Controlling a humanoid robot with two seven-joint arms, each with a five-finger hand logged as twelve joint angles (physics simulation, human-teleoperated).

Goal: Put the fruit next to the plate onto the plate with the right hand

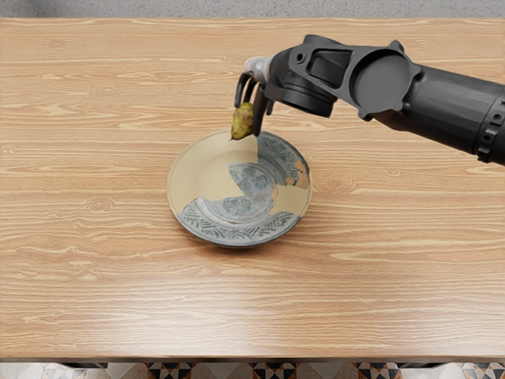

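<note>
A round ceramic plate, beige with grey-blue patterned patches, lies near the middle of the wooden table. My right arm comes in from the right edge, and its hand hangs over the plate's far rim. The dark fingers are curled around a small yellow-green fruit, which is held in the air just above the rim with its tip pointing down. The left arm does not show.
The wooden table stretches wide on all sides of the plate. Its front edge runs along the bottom of the view, with patterned floor below it.
</note>
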